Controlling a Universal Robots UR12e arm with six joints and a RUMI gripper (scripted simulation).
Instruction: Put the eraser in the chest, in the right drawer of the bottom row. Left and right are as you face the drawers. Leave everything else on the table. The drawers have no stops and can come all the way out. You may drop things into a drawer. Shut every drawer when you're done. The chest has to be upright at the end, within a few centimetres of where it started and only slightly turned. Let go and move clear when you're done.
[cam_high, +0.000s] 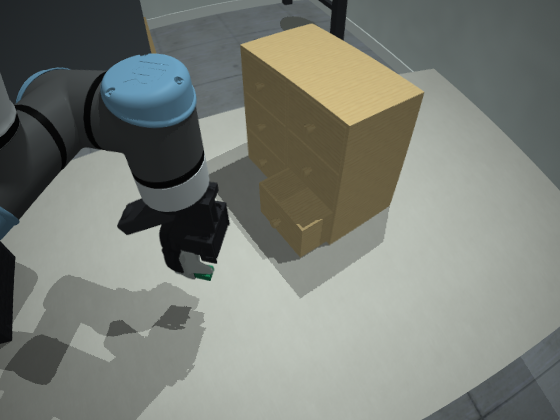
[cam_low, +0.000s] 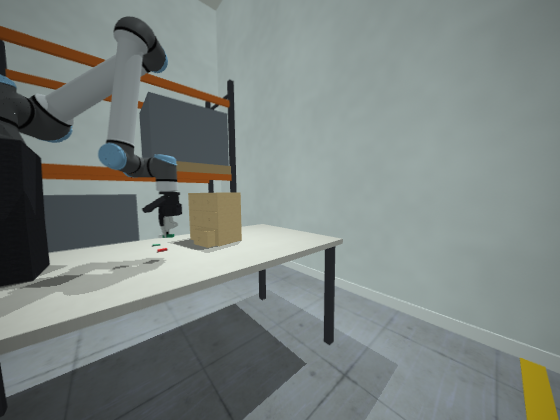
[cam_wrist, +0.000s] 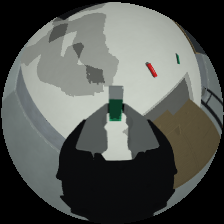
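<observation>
My gripper (cam_high: 199, 271) is shut on a small green eraser (cam_high: 204, 275) and holds it above the table, left of the chest. In the wrist view the eraser (cam_wrist: 116, 109) sits between the two fingertips. The wooden chest (cam_high: 325, 125) stands upright, with its bottom-row right drawer (cam_high: 292, 212) pulled out and open at the top. The other drawers look shut. The exterior view shows the gripper (cam_low: 167, 231) just left of the chest (cam_low: 219, 219).
A small red stick (cam_wrist: 151, 69) and a small dark green piece (cam_wrist: 177, 58) lie on the table. They also show in the exterior view as the red stick (cam_low: 161, 250) and the green piece (cam_low: 155, 244). A black block (cam_low: 20, 215) stands at the table's left end.
</observation>
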